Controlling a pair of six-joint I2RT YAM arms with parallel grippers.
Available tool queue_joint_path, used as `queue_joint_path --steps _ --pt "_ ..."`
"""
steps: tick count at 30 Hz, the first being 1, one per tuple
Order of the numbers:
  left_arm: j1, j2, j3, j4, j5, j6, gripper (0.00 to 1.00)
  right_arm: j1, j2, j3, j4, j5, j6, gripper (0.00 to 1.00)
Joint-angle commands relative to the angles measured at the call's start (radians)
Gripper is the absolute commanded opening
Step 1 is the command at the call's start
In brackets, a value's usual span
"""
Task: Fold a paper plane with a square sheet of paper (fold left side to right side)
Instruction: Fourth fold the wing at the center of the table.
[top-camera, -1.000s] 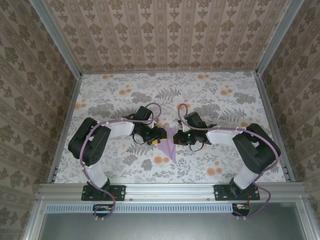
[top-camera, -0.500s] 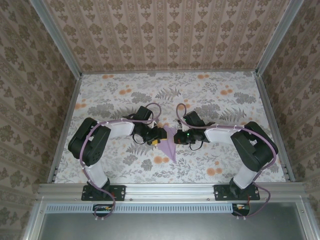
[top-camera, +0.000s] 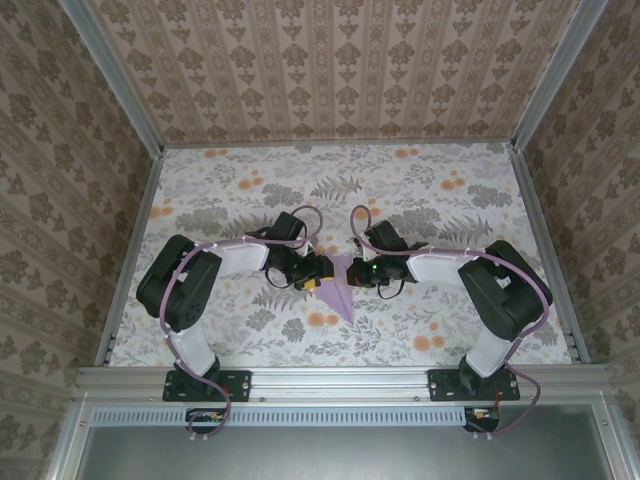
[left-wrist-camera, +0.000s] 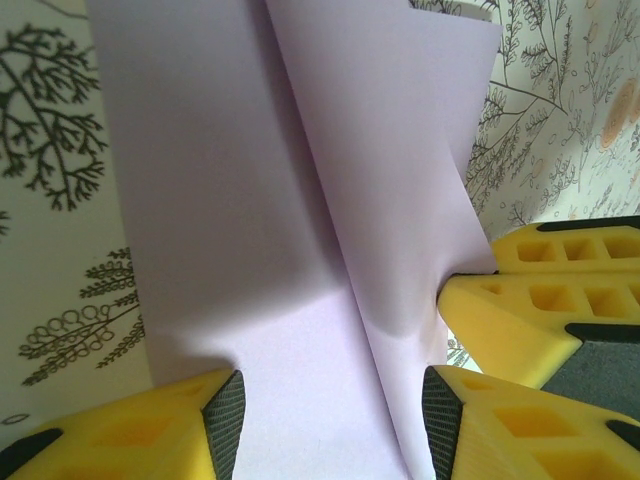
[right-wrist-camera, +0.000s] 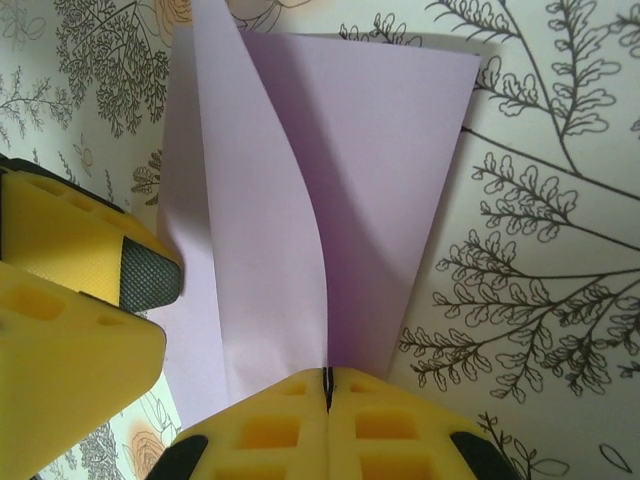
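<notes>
One paper plane (top-camera: 341, 292) (pale lilac)

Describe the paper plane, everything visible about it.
The paper plane is pale lilac, thin matte paper folded into a narrow dart, point toward the arm bases, with a centre crease and one flap bowing upward. It lies mid-table on the floral cloth. The right hand is shut on its raised fold; the left hand straddles it, open.
</notes>
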Motion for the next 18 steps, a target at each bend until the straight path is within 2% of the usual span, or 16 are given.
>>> queue_joint_path --steps 1,18 --pt "-0.017 0.074 -0.021 -0.038 -0.066 0.031 0.54 0.004 0.024 0.031 -0.029 0.015 -0.027 0.03" --pt "-0.017 0.075 -0.017 -0.041 -0.066 0.031 0.54 0.032 0.028 0.007 -0.046 0.026 -0.021 0.04"
